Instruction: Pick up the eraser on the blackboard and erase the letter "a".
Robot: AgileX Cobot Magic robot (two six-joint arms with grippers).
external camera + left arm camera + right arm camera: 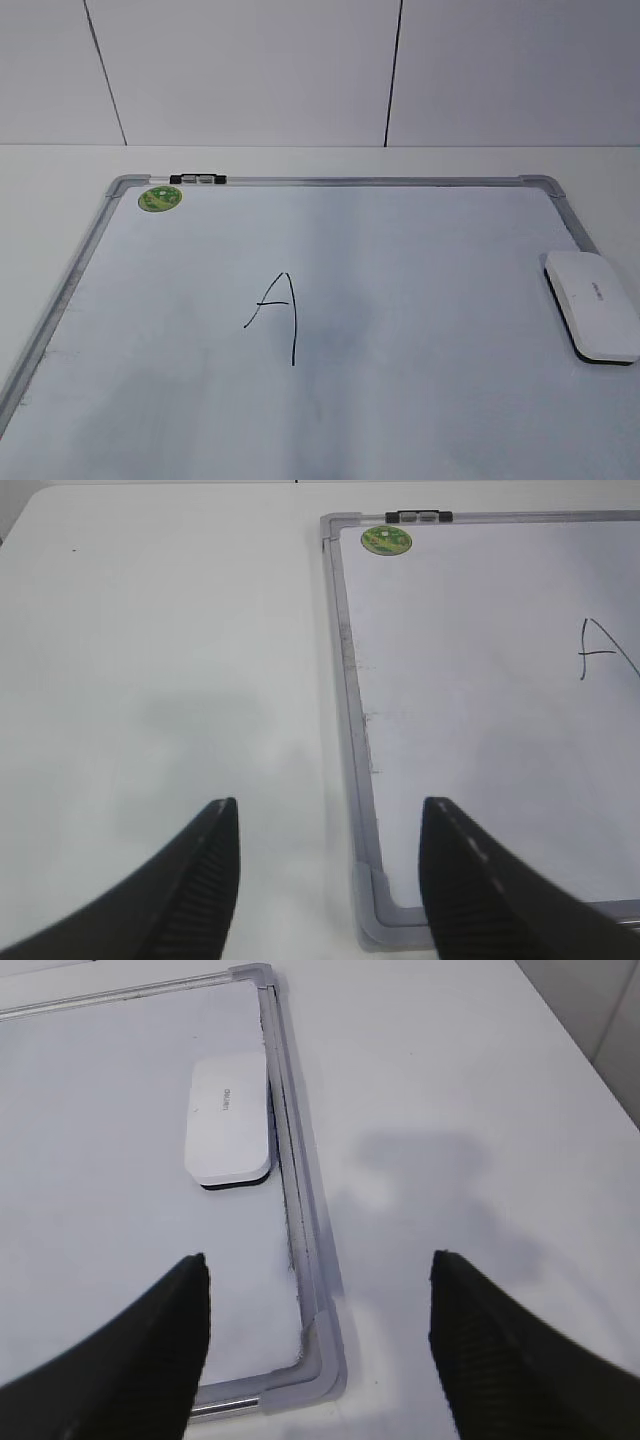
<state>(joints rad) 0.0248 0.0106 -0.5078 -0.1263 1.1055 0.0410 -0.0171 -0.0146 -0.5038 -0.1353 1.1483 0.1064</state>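
Note:
The board (420,250) is a white dry-erase board with a grey frame, lying flat on the table. The white eraser (592,303) lies on it at the right edge; the right wrist view shows it (230,1118) against the frame. An angular capital "A" (277,315) is drawn in the board's middle; no small lowercase "a" shows in any view. My left gripper (330,805) is open and empty above the board's near left corner (375,920). My right gripper (318,1257) is open and empty above the near right corner (325,1360), short of the eraser. Neither gripper shows in the exterior view.
A round green sticker (160,198) and a small black-and-white clip (198,179) sit at the board's far left corner. White table (150,680) extends left of the board and also right of it (470,1110). A white panelled wall (300,70) stands behind.

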